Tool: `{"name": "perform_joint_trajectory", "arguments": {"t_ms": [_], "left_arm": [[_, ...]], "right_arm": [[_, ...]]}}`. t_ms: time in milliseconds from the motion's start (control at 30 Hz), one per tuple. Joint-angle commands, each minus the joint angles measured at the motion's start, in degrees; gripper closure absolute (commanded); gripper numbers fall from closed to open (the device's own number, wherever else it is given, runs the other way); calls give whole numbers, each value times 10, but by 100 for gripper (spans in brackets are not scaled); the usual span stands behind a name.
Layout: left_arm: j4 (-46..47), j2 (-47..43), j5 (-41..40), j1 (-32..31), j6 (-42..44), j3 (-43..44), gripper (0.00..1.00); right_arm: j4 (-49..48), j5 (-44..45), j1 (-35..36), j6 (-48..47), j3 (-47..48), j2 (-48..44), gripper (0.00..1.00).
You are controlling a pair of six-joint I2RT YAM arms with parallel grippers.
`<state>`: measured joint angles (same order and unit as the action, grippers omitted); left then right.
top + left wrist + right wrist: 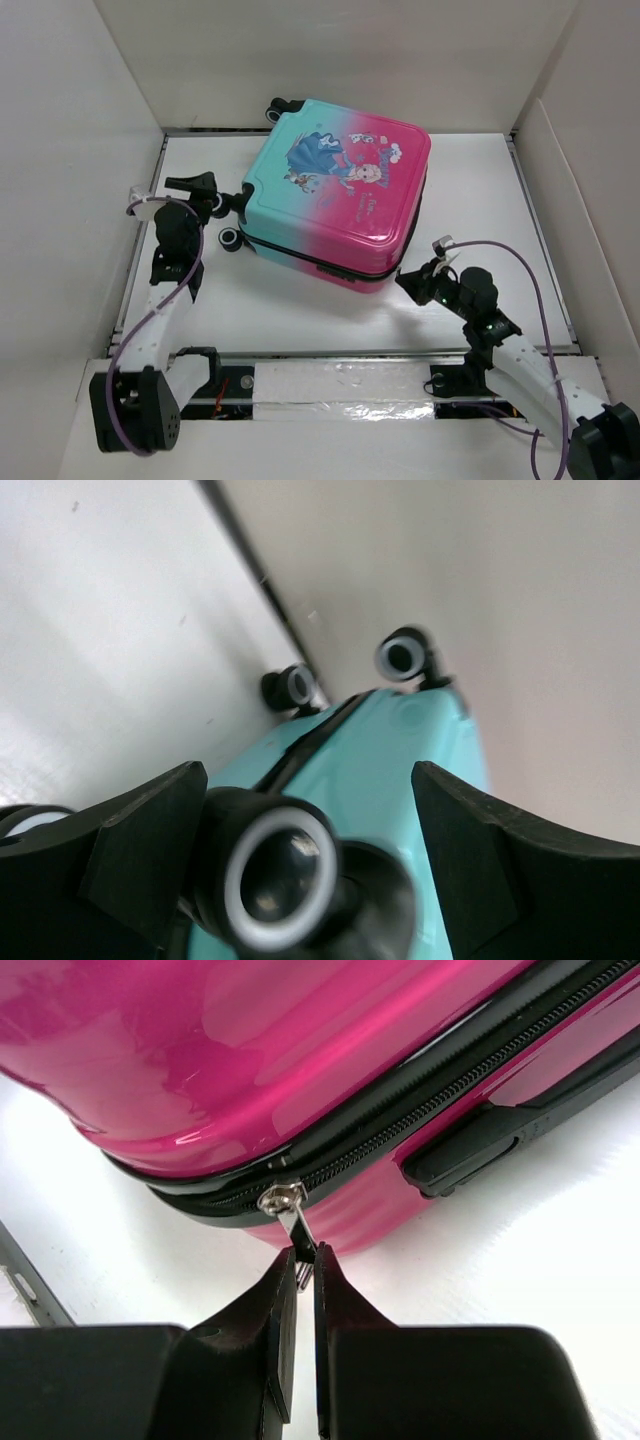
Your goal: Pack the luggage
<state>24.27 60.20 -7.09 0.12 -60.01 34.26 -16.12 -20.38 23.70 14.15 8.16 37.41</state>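
The luggage (340, 190) lies flat and closed on the white table, teal on the left, pink on the right, princess print up. My right gripper (411, 283) is at its near right corner, shut on the silver zipper pull (292, 1222) of the black zipper line (430, 1110). My left gripper (212, 192) is open at the teal end, its fingers (140, 840) on either side of a black wheel with a white ring (275, 875). Two more wheels (400, 657) show beyond on the teal shell (400, 770).
White walls (80, 180) enclose the table on the left, back and right. A black handle recess (470, 1155) sits on the pink side of the case. A metal rail with tape (340, 385) runs along the near edge between the arm bases.
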Motion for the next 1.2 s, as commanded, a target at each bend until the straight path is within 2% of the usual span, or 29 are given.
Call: {"name": "perform_joint_trajectory", "arguments": {"t_ms": [0, 100, 200, 233, 267, 333, 367, 400, 467, 567, 667, 700, 733, 767, 800, 833, 867, 933, 967, 1067, 1167], "left_arm": [[-4, -92, -55, -5, 16, -1, 17], [-30, -135, -58, -5, 46, 14, 15], [-26, -158, -8, -38, 115, 25, 70], [-22, -163, 20, -56, 128, 15, 95], [-6, -169, 43, -87, 137, 4, 100], [9, -178, 85, -128, 176, -30, 100], [-9, -199, 81, -152, 193, -35, 100], [-23, -214, 76, -204, 206, -37, 100], [-45, -267, 48, -250, 229, -52, 100], [-76, -306, 52, -302, 245, -85, 100], [-55, -292, 67, -371, 234, -150, 100], [-50, -285, 51, -401, 227, -164, 100], [-46, -276, 0, -435, 227, -182, 100], [-35, -254, -34, -508, 227, -187, 100], [-27, -237, -68, -543, 227, -189, 100], [-25, -215, -138, -577, 226, -177, 100], [-28, -170, -176, -635, 225, -164, 100], [-23, -129, -231, -662, 221, -137, 100], [-4, -94, -229, -662, 222, -134, 100], [66, -29, -164, -619, 240, -131, 100], [124, 29, -151, -612, 256, -119, 100]], "right_arm": [[-18, -5, 5, 18, 13, -43, 100], [4, -15, 5, 31, 15, -40, 100], [30, -17, 10, 33, 20, -39, 100], [40, -17, 10, 36, 22, -43, 100], [43, -15, 15, 39, 22, -46, 100], [50, -14, 15, 41, 22, -58, 100], [56, -16, 15, 42, 25, -59, 100], [58, -19, 15, 42, 26, -60, 100], [66, -18, 20, 41, 28, -57, 100], [73, -9, 20, 40, 37, -50, 100], [79, -1, 26, 40, 48, -42, 100], [82, 3, 26, 39, 51, -39, 100], [90, 4, 32, 36, 62, -37, 100], [93, 6, 32, 34, 66, -33, 100], [96, 7, 38, 33, 71, -27, 100], [98, 7, 48, 33, 77, -23, 100], [99, 11, 56, 34, 77, -20, 100], [95, 20, 75, 44, 82, -10, 100], [94, 36, 100, 47, 82, -8, 100], [89, 83, 160, 65, 76, -1, 100], [93, 124, 201, 82, 76, 3, 100]]}}
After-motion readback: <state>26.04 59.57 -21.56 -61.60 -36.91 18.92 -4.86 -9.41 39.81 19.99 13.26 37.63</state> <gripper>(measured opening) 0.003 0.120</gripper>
